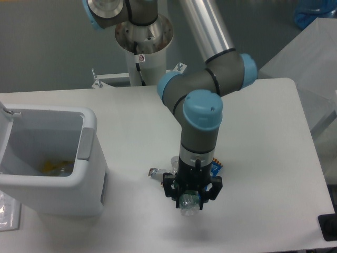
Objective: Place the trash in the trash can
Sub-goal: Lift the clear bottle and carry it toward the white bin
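My gripper (190, 199) points down at a slant near the front middle of the table. It is partly open, and the crushed clear plastic bottle (189, 203) shows between the fingers. A small crumpled foil wrapper (155, 172) lies on the table just left of the gripper. A corner of the blue snack packet (216, 167) shows behind the wrist on the right; the rest is hidden by the arm. The white trash can (58, 197) stands at the left with its lid flipped open, well apart from the gripper.
Something yellow lies on the bottom inside the can (51, 167). The arm's base column (143, 39) stands at the back of the table. The table's front edge runs just below the gripper. A black object (328, 227) sits at the table's front right corner.
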Robot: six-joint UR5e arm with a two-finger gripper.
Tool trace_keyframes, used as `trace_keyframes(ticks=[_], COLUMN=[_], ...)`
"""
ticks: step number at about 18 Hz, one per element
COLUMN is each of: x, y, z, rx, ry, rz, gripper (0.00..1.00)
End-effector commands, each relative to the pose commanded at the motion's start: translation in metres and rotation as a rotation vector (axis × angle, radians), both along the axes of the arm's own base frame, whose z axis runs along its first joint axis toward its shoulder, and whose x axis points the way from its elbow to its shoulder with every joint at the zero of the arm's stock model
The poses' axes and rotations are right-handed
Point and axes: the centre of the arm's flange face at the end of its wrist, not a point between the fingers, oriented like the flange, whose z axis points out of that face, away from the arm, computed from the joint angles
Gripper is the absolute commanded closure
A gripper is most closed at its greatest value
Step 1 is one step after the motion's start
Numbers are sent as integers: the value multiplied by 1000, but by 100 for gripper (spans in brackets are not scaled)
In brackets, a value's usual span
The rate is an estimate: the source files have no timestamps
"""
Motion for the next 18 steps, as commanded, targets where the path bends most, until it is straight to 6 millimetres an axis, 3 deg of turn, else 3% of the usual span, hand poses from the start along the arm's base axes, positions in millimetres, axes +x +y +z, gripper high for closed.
trace_keyframes(ticks=[2,5,7,11,13,16,18], x=[-7,-18,-23,-27,-26,-13,-2], y=[1,-6,-8,-8,-8,-5,-14], z=[21,71,90,122,128,140,163], rx=[61,164,197,281,307,375,407], ry=[-10,-17,-16,-48,-74,-181,-182], rz=[14,83,121,155,164,181,179], gripper=[38,38,38,38,38,38,38])
